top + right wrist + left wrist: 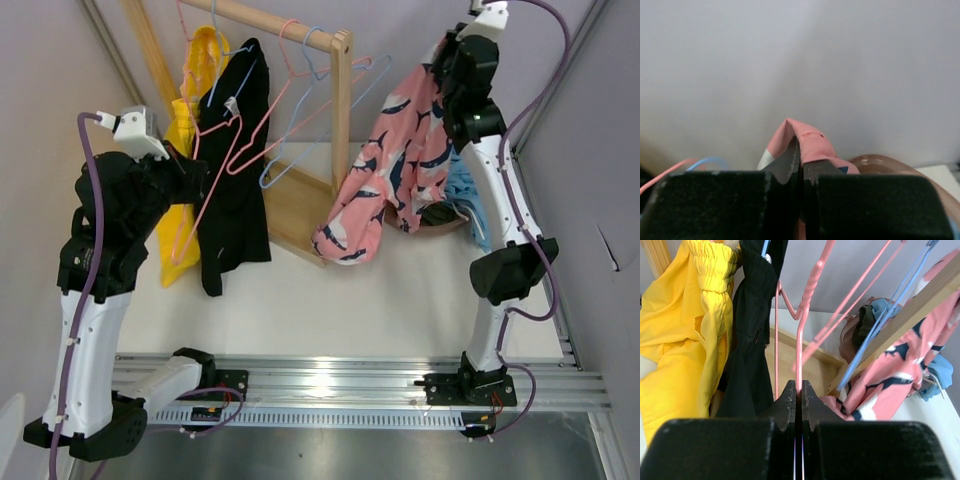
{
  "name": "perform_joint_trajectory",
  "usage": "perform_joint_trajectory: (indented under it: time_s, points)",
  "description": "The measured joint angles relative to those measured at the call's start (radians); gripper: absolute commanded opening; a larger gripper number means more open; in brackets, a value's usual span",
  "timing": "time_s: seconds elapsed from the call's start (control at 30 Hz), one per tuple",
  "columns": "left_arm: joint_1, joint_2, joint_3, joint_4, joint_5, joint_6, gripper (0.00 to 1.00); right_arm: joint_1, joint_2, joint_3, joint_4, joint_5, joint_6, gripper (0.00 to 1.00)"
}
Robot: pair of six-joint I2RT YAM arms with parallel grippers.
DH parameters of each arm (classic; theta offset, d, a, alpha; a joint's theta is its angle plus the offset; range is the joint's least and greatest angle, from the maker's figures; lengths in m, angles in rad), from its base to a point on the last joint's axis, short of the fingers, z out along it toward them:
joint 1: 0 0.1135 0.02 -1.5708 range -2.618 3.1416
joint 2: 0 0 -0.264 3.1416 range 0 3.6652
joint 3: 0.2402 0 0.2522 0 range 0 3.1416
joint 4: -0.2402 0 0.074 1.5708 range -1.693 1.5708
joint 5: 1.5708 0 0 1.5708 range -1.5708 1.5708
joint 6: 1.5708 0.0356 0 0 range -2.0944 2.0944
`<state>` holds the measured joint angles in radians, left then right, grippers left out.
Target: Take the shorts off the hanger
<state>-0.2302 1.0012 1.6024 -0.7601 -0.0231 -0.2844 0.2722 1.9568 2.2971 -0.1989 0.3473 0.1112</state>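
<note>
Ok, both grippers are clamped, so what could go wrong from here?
1. The right gripper pinches only a small fold of the pink shorts; their weight could pull it free.
2. The shorts' lower end hangs by the base of the wooden rack and may snag there.
3. The left gripper clamps the pink hanger right beside the black garment; pulling might drag that off too.

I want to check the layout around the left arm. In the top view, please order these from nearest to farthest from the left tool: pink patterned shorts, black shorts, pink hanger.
1. pink hanger: clamped in the left tool.
2. black shorts: just to its right.
3. pink patterned shorts: far right, held by the right tool.
</note>
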Motion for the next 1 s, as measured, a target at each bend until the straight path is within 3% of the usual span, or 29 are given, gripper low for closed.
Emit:
perform_joint_trajectory:
  time_s: [0.3,0.33,0.4,0.43,0.73,0.87,1.0]
  points:
    - [0.000,0.033,0.000,0.021,0.000,0.005,0.00,-0.177,0.005,-0.049,0.103,0.166,0.029,0.03]
    - [0.000,0.040,0.001,0.023,0.000,0.005,0.00,-0.186,0.003,-0.074,0.108,0.167,0.037,0.36]
    - [0.000,0.056,0.005,0.034,0.010,0.006,0.00,-0.195,-0.017,-0.173,0.137,0.140,0.057,0.88]
    - [0.000,0.070,0.012,0.040,0.019,0.008,0.00,-0.195,-0.028,-0.230,0.141,0.121,0.068,0.99]
    - [-0.002,0.309,0.332,0.078,0.101,0.058,0.00,-0.026,-0.161,-0.821,0.191,0.106,0.113,0.99]
    - [-0.002,0.407,0.491,0.079,0.155,0.068,0.00,0.074,-0.337,-1.133,0.235,0.092,0.156,0.99]
    - [-0.002,0.502,0.611,0.093,0.237,0.064,0.00,0.077,-0.505,-1.299,0.271,0.089,0.214,0.99]
